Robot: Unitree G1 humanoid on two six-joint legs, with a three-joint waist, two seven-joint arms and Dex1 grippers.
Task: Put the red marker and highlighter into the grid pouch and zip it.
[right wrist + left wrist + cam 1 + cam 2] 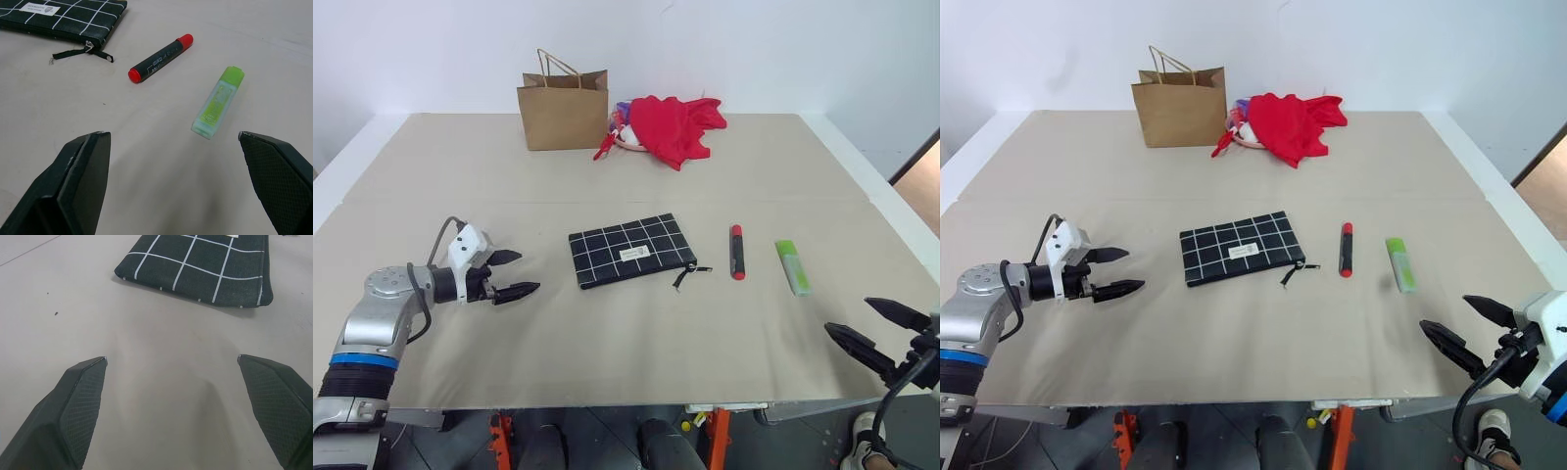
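Red marker: lies flat ahead of my right fingers, nothing touching it; its writing is too small to read.
Highlighter: just beside the marker, nearer my right fingers.
Grid pouch: ahead of my left fingers, white label unreadable.
Left gripper: fingers wide apart, empty, low over the table.
Right gripper: fingers wide apart, empty.

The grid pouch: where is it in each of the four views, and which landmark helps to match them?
Left eye view: grid pouch, table centre.
Right eye view: centre, left of the red marker.
Left wrist view: one end, ahead of the fingers.
Right wrist view: zipper end.
Shared landmark: its white label.
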